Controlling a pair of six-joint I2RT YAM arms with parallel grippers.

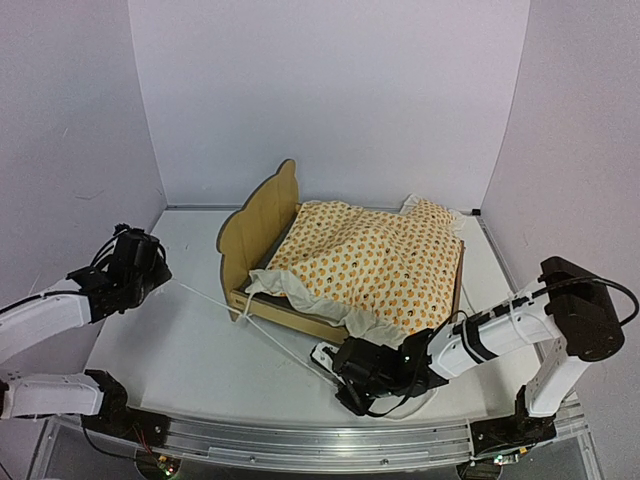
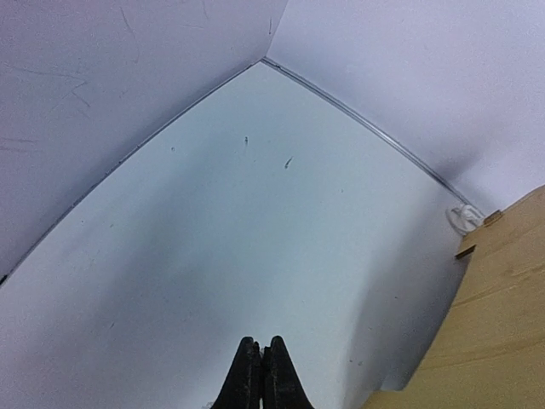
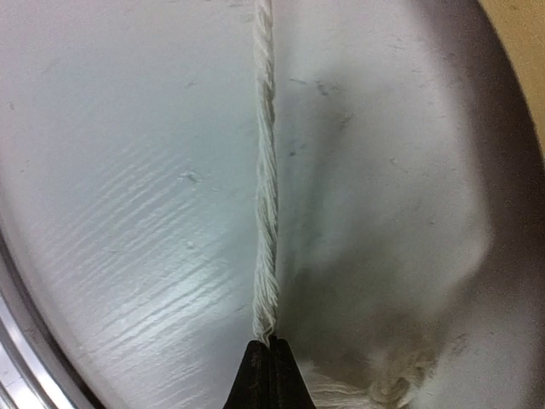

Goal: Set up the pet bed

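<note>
Pet bed [image 1: 262, 215] at middle of table [image 1: 170, 340] - base hidden under orange-print bedding [image 1: 370, 260]; left wrist view catches only its plywood edge. Right gripper [image 3: 269, 351] jaws pinch white cord [image 3: 266, 187]. Left gripper [image 2: 261, 345] jaws pressed together - cord contact there unclear.

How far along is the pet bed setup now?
Done: the bedding lies spread in the pet bed. In hand: the right gripper is shut on a white string running to the frame's near corner. Remaining: probably tying that string; a second strand reaches toward the shut left gripper.
</note>
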